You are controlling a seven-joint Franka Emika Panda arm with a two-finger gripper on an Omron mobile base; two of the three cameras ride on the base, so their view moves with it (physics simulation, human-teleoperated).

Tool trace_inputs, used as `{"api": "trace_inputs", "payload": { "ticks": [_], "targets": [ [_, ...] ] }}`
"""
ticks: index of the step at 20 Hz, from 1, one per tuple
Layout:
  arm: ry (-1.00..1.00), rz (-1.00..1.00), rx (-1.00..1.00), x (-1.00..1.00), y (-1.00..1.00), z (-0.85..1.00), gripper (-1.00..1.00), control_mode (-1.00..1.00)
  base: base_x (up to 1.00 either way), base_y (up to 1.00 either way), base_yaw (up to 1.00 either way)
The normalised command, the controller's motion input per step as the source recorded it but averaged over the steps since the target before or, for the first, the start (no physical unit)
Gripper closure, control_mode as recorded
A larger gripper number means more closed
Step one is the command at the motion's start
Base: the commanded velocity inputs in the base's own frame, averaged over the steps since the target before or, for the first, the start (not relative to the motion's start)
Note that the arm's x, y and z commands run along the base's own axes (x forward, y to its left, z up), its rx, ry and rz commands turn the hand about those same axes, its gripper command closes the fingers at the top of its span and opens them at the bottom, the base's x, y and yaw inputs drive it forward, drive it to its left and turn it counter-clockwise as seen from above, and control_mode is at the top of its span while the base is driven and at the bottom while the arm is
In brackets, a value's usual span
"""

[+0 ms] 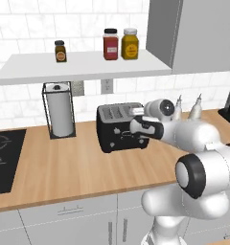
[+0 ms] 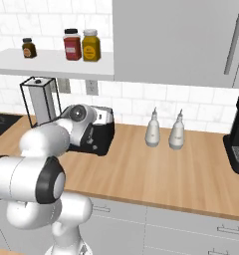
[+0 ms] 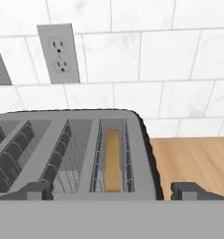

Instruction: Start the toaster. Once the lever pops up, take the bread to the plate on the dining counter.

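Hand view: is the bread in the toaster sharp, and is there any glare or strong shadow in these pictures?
Hand view: the bread and the toaster slot wires look crisp, with no glare. Left base view: lighting is even, and the shelf casts no visible shadow on the tiles. Right base view: the arm nearest the camera stays sharp, without blur.

No legible text, brand, number or sign is shown. Labels are carried by the three jars on the wall shelf, but no lettering can be resolved on them. The small light knobs on the toaster front are unmarked as rendered.
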Motion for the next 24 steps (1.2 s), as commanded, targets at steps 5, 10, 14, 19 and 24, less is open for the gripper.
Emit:
{"api": "trace_inputs", "payload": {
  "ticks": [5, 10, 14, 19, 24],
  "targets": [
    [0.00, 0.00, -0.03, 0.25, 0.00, -0.07, -1.00, -1.00, 0.00, 0.00, 0.00],
    [0.00, 0.00, -0.09, 0.05, 0.00, -0.21, -1.00, -1.00, 0.00, 0.00, 0.00],
    [0.00, 0.00, -0.08, 0.00, 0.00, -0.06, -1.00, -1.00, 0.00, 0.00, 0.00],
    [0.00, 0.00, -0.01, 0.02, 0.09, 0.00, -1.00, -1.00, 0.00, 0.00, 0.00],
    [0.00, 0.00, 0.00, 0.08, 0.05, 0.00, -1.00, -1.00, 0.00, 0.00, 0.00]
  ]
}}
